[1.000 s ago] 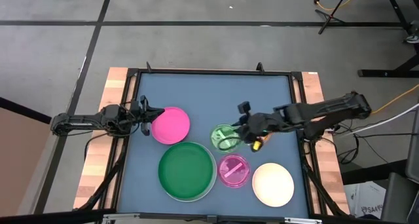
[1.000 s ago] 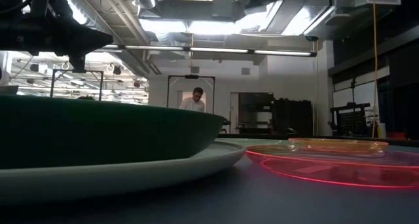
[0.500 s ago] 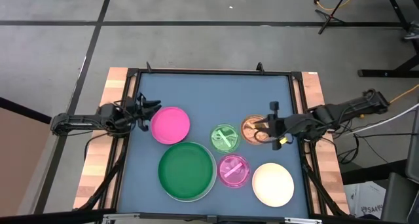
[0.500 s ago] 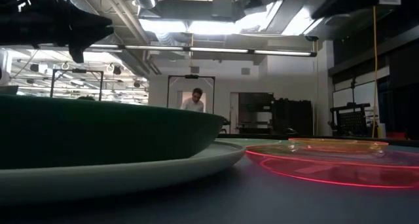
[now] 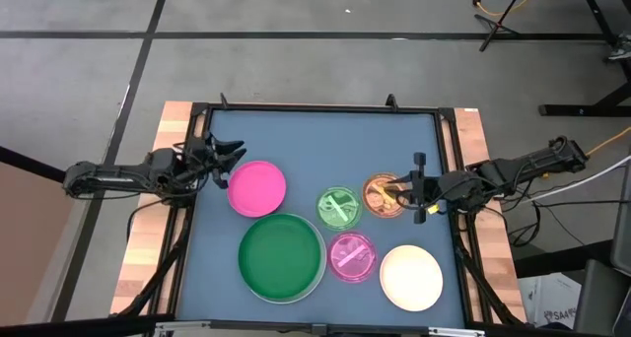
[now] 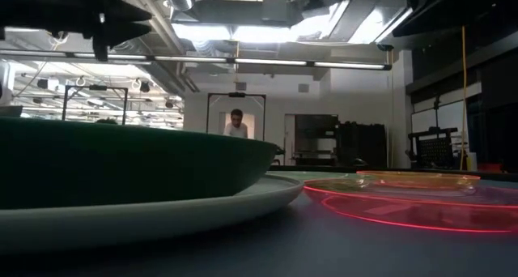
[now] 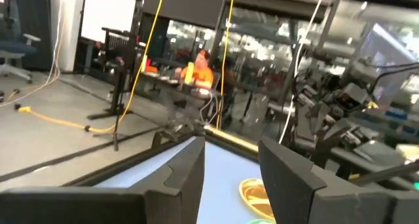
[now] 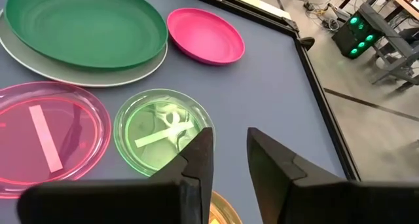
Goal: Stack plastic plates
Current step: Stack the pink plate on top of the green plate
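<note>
A pink plate [image 5: 257, 187] lies flat on the blue mat. My left gripper [image 5: 235, 160] stands open just off its far-left rim, raised and tipped up; its wrist view [image 7: 230, 165] looks over the mat into the room. My right gripper [image 5: 396, 191] hangs open over the right part of the small orange plate [image 5: 380, 196], and mat shows between its fingers [image 8: 229, 152]. A small translucent green plate [image 8: 162, 135] and a translucent pink one [image 5: 352, 256] lie nearby. The dark green plate [image 5: 282, 256] rests in the white plate [image 6: 243, 204]. A cream plate [image 5: 411, 277] lies near right.
A black frame [image 5: 315, 108] borders the mat, with wooden table edges [image 5: 475, 130] outside it. Bare mat lies along the far side behind the plates. A person [image 6: 236, 125] stands far back in the room.
My left gripper has opened and drawn back from the pink plate's left rim, rising toward the table's far-left and tipping up; the plate stays flat. My right gripper has moved toward the table's right edge, from over the green translucent plate to over the orange one.
</note>
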